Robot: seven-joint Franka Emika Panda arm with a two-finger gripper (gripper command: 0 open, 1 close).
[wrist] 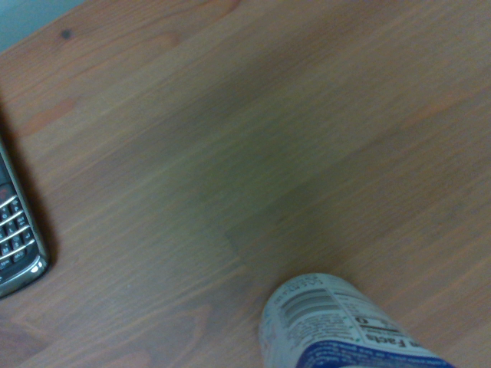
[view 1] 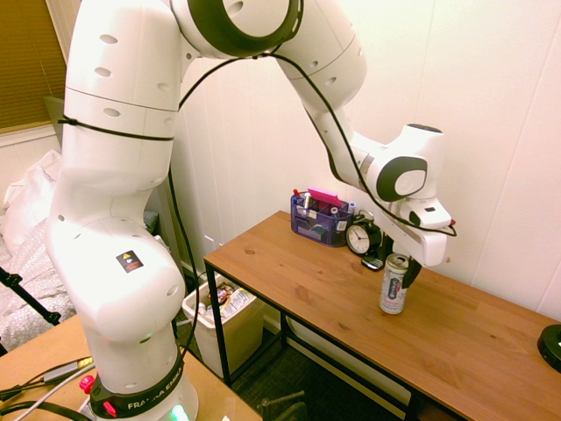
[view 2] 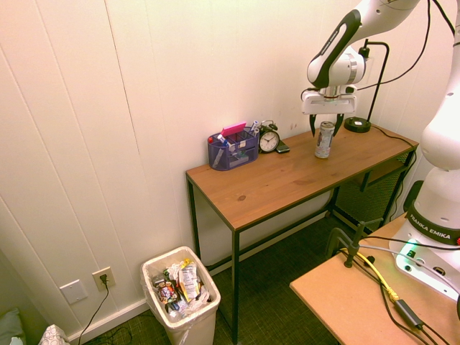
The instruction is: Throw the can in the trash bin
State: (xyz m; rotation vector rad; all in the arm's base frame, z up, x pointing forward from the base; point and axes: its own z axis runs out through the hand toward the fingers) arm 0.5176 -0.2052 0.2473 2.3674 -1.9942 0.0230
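Note:
The can (view 1: 394,289) (view 2: 325,141) stands upright on the wooden table (view 1: 298,281) (view 2: 273,183), about midway between its wall side and front edge. My gripper (view 1: 400,265) (view 2: 327,126) hangs over it, open. One dark finger stands on each side of the can's top, with a small gap to the can. The can's label end (wrist: 345,326) rises from the bottom of the wrist view. The trash bin (view 1: 237,338) (view 2: 194,327), cream-white and full of rubbish, sits on the floor by the table's far end, away from the can.
A blue mesh organizer (view 1: 320,219) (view 2: 233,149), a black alarm clock (view 1: 362,237) (view 2: 269,140) and a phone (view 1: 375,261) (view 2: 282,148) (wrist: 15,230) line the wall side of the table. A black lamp base (view 1: 550,344) (view 2: 357,125) sits beyond the can.

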